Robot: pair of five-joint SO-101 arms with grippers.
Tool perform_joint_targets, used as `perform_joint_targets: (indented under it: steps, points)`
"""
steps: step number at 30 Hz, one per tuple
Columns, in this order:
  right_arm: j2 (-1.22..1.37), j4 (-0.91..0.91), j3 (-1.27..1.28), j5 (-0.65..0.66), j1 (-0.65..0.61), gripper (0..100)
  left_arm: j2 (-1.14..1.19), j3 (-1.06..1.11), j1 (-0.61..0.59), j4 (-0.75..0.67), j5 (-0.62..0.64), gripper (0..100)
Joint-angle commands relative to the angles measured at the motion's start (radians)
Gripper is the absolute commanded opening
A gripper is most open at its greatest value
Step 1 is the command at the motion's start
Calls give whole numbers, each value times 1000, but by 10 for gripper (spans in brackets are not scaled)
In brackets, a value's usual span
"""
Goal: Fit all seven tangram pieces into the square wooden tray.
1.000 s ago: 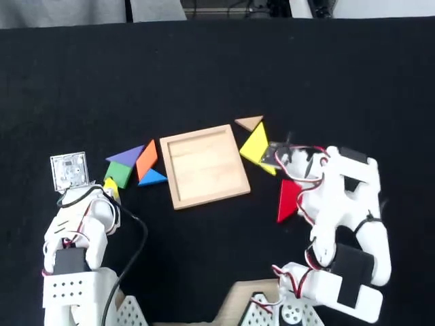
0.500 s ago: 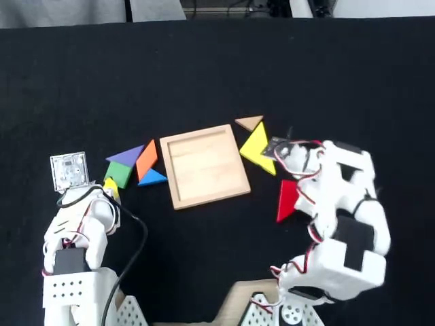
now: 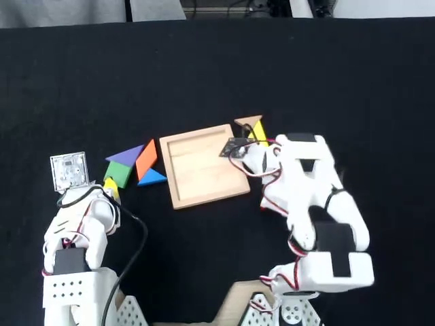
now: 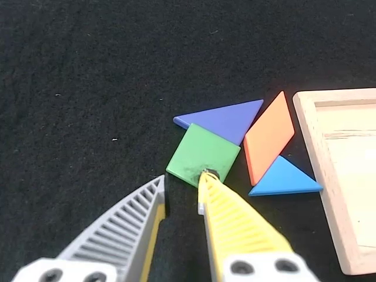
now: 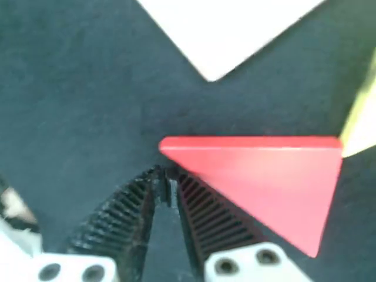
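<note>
Tray [image 3: 200,170]: pale matt wood. Tabletop [image 3: 204,68]: black napped cloth. Red triangle [image 5: 264,176]: smooth satin paint. Left gripper [image 4: 183,177]: ribbed plastic.

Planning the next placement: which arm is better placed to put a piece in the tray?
Likely right. Its gripper sits at the red triangle, beside the wooden tray. The left gripper is at the green square, farther from the tray.
</note>
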Motion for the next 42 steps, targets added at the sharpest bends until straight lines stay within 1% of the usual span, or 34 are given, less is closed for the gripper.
perform_joint_targets:
  steps: [1,5,7,8,11,13,16,22,25,32,37,40,42]
  points:
    - [-108,60,-74,-15,-29,11,-11,-5,13,-20,11,106]
    - [-206,54,-120,-11,11,13,-11,-5,13,-20,11,106]
    - [-223,46,-110,72,21,47,-11,-5,13,-20,11,106]
    - [-222,46,-96,120,21,90,-11,-5,13,-20,11,106]
    - [-202,38,-45,235,25,264,-11,-5,13,-20,11,106]
    - [-183,38,-35,328,28,322,-11,-5,13,-20,11,106]
    - [-148,20,-39,410,49,325,-11,-5,13,-20,11,106]
    - [-39,-54,-38,496,74,329,-11,-5,13,-21,11,106]
    - [7,-61,-39,509,75,329,-11,-5,13,-21,11,107]
    - [65,-173,-38,506,86,329,-11,-5,13,-23,11,108]
    - [70,-172,-31,506,92,329,-11,-5,15,-23,11,109]
    - [74,-147,-30,506,77,328,-11,-5,45,-23,9,109]
    - [74,-140,-7,505,60,326,-11,2,64,-25,-20,106]
